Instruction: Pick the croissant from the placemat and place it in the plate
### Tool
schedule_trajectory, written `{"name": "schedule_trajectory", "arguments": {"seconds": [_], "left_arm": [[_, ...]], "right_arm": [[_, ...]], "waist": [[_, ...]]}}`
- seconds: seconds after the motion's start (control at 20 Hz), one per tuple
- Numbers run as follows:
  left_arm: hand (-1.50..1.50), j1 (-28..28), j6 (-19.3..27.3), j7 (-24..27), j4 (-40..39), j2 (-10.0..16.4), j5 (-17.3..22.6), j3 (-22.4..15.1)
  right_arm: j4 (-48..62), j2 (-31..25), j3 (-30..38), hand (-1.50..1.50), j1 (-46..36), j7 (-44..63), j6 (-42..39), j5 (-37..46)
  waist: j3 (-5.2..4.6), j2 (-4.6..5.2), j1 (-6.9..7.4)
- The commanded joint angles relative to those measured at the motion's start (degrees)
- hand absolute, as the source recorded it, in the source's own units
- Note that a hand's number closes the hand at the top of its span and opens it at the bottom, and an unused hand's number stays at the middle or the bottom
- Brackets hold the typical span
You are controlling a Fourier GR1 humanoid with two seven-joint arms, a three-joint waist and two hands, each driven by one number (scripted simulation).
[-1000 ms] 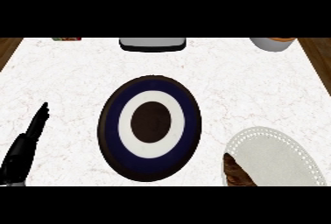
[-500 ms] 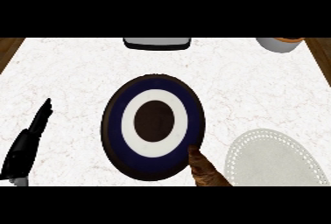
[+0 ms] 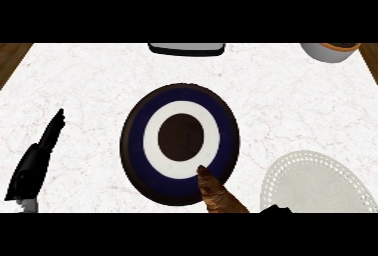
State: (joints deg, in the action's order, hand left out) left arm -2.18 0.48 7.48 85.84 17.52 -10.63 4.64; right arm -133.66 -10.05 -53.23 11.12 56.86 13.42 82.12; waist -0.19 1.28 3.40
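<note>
I see the croissant [image 3: 218, 194] held in the air by my right hand, its tip over the near right part of the plate [image 3: 140, 150], which carries nothing yet. It is well right of my left hand [image 3: 33, 165], whose fingers [image 3: 53, 127] are straight and pressed together above the counter [image 3: 88, 80]. The croissant's other end is cut off below. Just right of it shows a sliver of the right hand [image 3: 277, 208]. The placemat [image 3: 317, 180] lies beyond.
</note>
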Motion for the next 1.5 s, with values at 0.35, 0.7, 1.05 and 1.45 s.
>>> {"name": "schedule_trajectory", "arguments": {"seconds": [0.35,0.7,1.05,1.45], "left_arm": [[0.00,-0.36,-0.57,0.72,-0.98,-0.04,-0.08,-0.12],[0.00,0.69,-1.10,-1.06,-0.46,0.05,0.11,-0.21],[0.00,-0.61,0.81,0.49,-2.20,-1.86,-0.69,-0.30],[0.00,-1.51,0.76,0.78,-2.23,-0.44,-0.38,1.85]], "right_arm": [[14.87,9.50,8.49,-1.50,-9.69,7.38,9.23,-11.13],[22.26,9.68,13.86,-1.50,-17.40,6.23,15.68,-15.11],[30.56,9.98,20.44,-1.50,-27.27,8.60,34.68,-13.25],[26.59,10.04,19.69,-1.50,-18.40,2.94,52.52,-16.75]], "waist": [[0.10,0.19,0.87],[0.16,-0.03,1.05],[0.19,-0.85,-0.98],[0.30,-1.34,-3.18]]}}
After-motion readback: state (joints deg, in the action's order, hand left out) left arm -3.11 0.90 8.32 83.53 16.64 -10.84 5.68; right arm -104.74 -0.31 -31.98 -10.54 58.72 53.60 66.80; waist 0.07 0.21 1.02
